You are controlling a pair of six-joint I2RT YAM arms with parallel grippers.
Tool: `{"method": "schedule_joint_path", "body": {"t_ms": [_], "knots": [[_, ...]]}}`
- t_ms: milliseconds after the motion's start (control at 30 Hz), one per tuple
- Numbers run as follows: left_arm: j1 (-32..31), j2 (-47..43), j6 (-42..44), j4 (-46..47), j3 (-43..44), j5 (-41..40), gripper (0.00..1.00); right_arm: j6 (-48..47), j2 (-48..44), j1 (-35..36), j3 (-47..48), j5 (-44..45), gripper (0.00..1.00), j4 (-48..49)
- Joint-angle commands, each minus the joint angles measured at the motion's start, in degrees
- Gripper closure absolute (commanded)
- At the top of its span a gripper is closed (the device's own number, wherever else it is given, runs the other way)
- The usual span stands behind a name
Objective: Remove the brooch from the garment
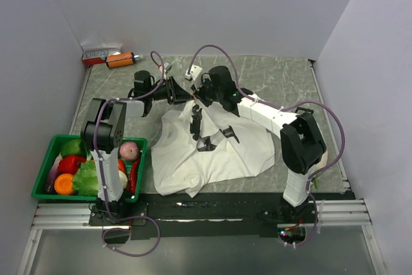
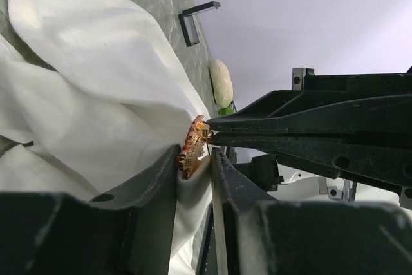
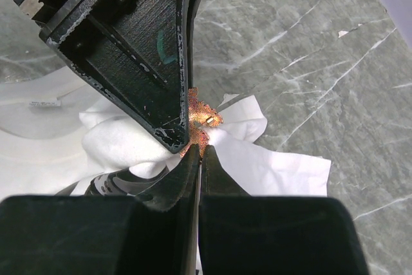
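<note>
The white garment (image 1: pixel 212 152) with black print lies crumpled on the marble table. A raised fold of it (image 2: pixel 96 94) carries the small orange-red brooch (image 2: pixel 192 146). My left gripper (image 2: pixel 195 154) is pinched on that cloth fold just below the brooch, which sits at its fingertips. My right gripper (image 3: pixel 199 148) comes in from the opposite side with its jaws shut, and their tips nip the brooch (image 3: pixel 203 120) at its lower edge. In the top view the left gripper (image 1: pixel 183 96) and the right gripper (image 1: pixel 199 94) meet tip to tip over the garment's far edge.
A green basket (image 1: pixel 44 165) of produce stands at the near left beside the left arm's base. An orange bottle (image 1: pixel 120 60) and a red-and-white box (image 1: pixel 100 54) lie at the far left corner. Bare marble table (image 1: pixel 283 82) extends to the far right.
</note>
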Motion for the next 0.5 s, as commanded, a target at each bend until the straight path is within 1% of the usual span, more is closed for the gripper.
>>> {"method": "schedule_joint_path", "body": {"t_ms": [0, 100, 133, 200, 233, 367, 467], "knots": [[-1.0, 0.8, 0.0, 1.8, 1.7, 0.5, 0.71, -0.8, -4.9, 1.4, -0.3, -3.5, 1.00, 6.6], [-1.1, 1.2, 0.1, 1.1, 2.2, 0.5, 0.78, -1.3, -5.0, 1.6, -0.5, -3.7, 1.00, 6.9], [-1.1, 1.6, 0.0, 1.3, 2.3, 0.4, 0.83, -1.2, -5.0, 1.6, -0.5, -3.7, 1.00, 6.8], [-1.1, 1.6, -0.7, 2.2, 2.2, 0.3, 0.89, -1.5, -5.1, 1.7, -0.4, -3.8, 1.00, 6.7], [-1.1, 1.8, -1.0, 2.7, 2.0, 0.2, 0.99, -1.5, -5.1, 1.7, -0.4, -3.9, 1.00, 6.7], [-1.1, 2.0, -1.1, 2.3, 2.2, -0.5, 0.99, -2.5, -5.1, 1.7, -0.7, -4.5, 1.00, 6.8], [-1.1, 2.0, -0.2, -0.1, 2.8, -0.7, 0.99, -3.1, -5.6, 1.7, -1.1, -4.7, 1.00, 7.1]]}}
